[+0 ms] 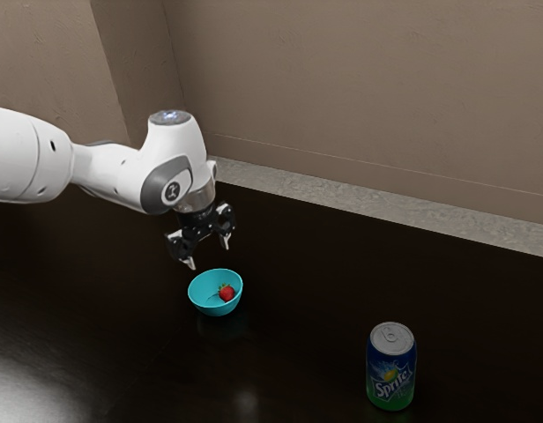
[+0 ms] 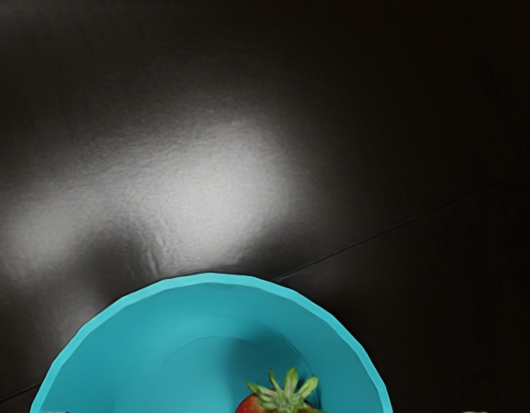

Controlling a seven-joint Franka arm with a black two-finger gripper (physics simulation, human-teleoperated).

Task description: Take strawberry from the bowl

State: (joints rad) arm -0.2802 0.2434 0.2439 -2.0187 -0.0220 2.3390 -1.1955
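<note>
Plain brown walls [image 1: 360, 97] stand at the back, with a pale speckled strip of floor [image 1: 342, 198] running along their foot; in front of that spreads your dark, glossy counter [image 1: 298, 273], and here's the action. Your white arm [image 1: 122, 173] reaches in from the exterior view's left, bent down at the wrist; the black hand [image 1: 208, 256] hangs over the blue bowl [image 1: 220, 309], tips apart, with nothing clamped between them. Look into the bowl and there's your strawberry [image 1: 226, 293], red and whole, lying inside, over toward one side of the bottom; it's in the bowl, you haven't got it out, and the hand is up above it, not touching. From the wrist view you get the berry's green leaves [image 2: 286, 391] fanned out on top, a soft shadow on the bowl's inner wall close by, and the bowl's faceted rim curving around; beyond the rim a broad patch of glare [image 2: 205, 185] lights up the counter, and a thin seam [image 2: 403, 225] runs across it and passes behind the bowl. Over to the exterior view's right you've a Sprite can [image 1: 391, 366], blue above and green below with a silver top; it stands upright, well apart from the bowl.
</note>
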